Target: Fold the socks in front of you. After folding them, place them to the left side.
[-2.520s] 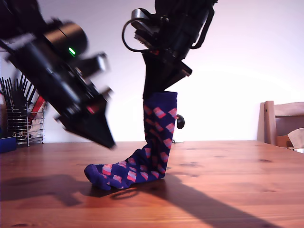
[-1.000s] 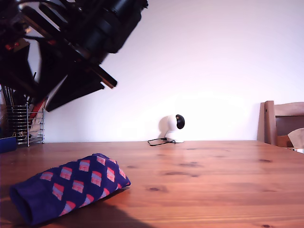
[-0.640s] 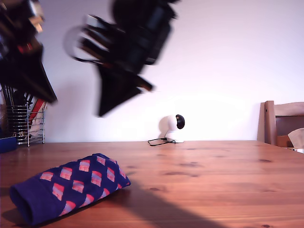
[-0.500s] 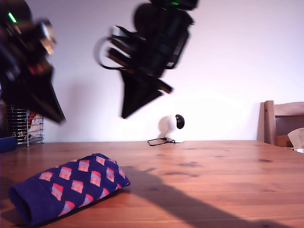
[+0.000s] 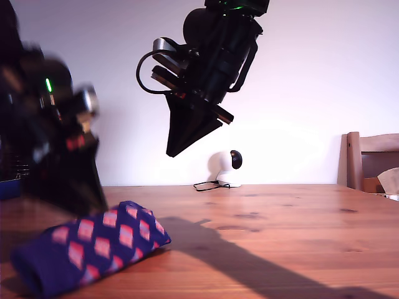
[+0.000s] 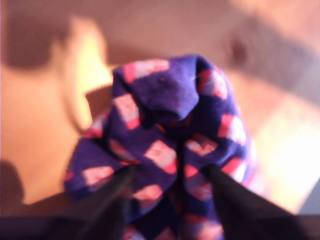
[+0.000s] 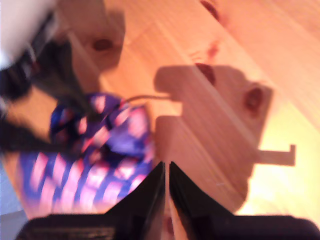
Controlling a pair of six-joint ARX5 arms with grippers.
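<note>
The socks (image 5: 93, 246) lie as one folded bundle on the wooden bench (image 5: 280, 230), toward the exterior view's left, long axis slanted, with nothing on top of them.

Our first end effector (image 6: 170, 177) is low over the bundle. In the first wrist view its two dark fingers (image 6: 112, 192) stand apart, one on each side of the fabric; it is open. The view is blurred, so we cannot tell whether the fingers touch the socks.

Our second end effector (image 5: 169, 153) hangs high above the bench, clear of the socks, tips pointing down toward the exterior view's left. In the second wrist view its fingers (image 7: 145, 192) are nearly together, with only a thin gap and nothing between them.

A chair (image 5: 368, 163) stands at the exterior view's right edge.
</note>
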